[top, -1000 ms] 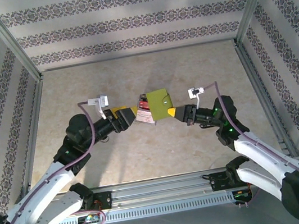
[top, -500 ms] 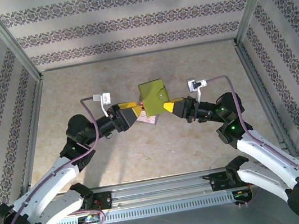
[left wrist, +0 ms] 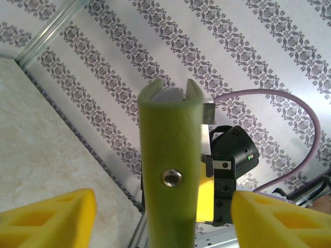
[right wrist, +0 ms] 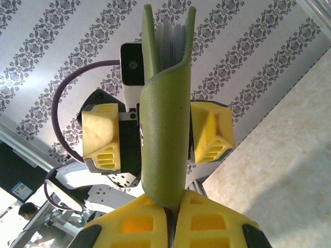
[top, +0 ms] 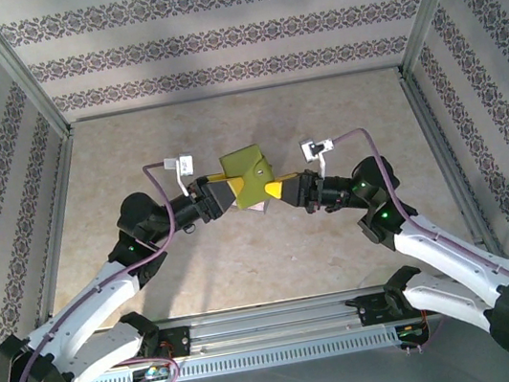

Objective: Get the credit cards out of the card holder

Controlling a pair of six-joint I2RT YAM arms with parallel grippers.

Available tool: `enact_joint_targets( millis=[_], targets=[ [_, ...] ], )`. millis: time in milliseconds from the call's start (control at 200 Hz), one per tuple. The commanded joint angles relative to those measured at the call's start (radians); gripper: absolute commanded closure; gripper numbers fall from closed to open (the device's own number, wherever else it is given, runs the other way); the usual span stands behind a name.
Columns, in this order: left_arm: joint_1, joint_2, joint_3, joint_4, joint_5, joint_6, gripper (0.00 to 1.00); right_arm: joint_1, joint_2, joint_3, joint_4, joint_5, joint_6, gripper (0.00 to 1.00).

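Top external: the holder (top: 245,178) hangs above the worktop (top: 132,152), its lower edge clenched in the right pincer (top: 276,188). Left wrist: the left pincer (left wrist: 163,206) gapes either side of it, not touching. Cards are hidden inside; pale edges (right wrist: 173,36) peek out, too blurred to identify.

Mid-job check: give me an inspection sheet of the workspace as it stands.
Surface: beige table.
Job's things: card holder held above the table, half open; pale leaves inside; credit cards not discernible.
Clutter: nothing seen.
Grippers: right gripper shut on the card holder's edge; left gripper open, fingers either side, not touching.
Cables: purple cables arc clear of the card holder.
Surroundings: patterned walls, metal frame.
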Motion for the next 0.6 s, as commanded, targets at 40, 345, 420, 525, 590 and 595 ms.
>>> enact_joint_targets(
  millis=[40, 345, 420, 525, 590, 595],
  targets=[
    [-0.009, -0.009, 0.018, 0.005, -0.001, 0.031, 0.52, 0.01, 0.002, 0.034, 0.059, 0.02, -0.009, 0.96],
    [-0.011, -0.031, 0.042, -0.203, -0.076, 0.116, 0.91, -0.015, -0.024, 0.003, -0.074, 0.073, -0.05, 0.65],
    [-0.012, -0.048, 0.053, -0.307, -0.12, 0.157, 0.96, -0.048, -0.057, 0.008, -0.195, 0.092, -0.076, 0.59],
    [-0.017, -0.071, 0.073, -0.476, -0.207, 0.228, 1.0, -0.085, -0.116, 0.056, -0.47, 0.146, -0.181, 0.55],
    [-0.023, -0.076, 0.082, -0.564, -0.259, 0.267, 1.0, -0.09, -0.142, 0.108, -0.671, 0.216, -0.262, 0.57],
    [-0.024, -0.076, 0.082, -0.57, -0.264, 0.269, 1.0, -0.09, -0.143, 0.114, -0.686, 0.222, -0.268, 0.58]
  ],
)
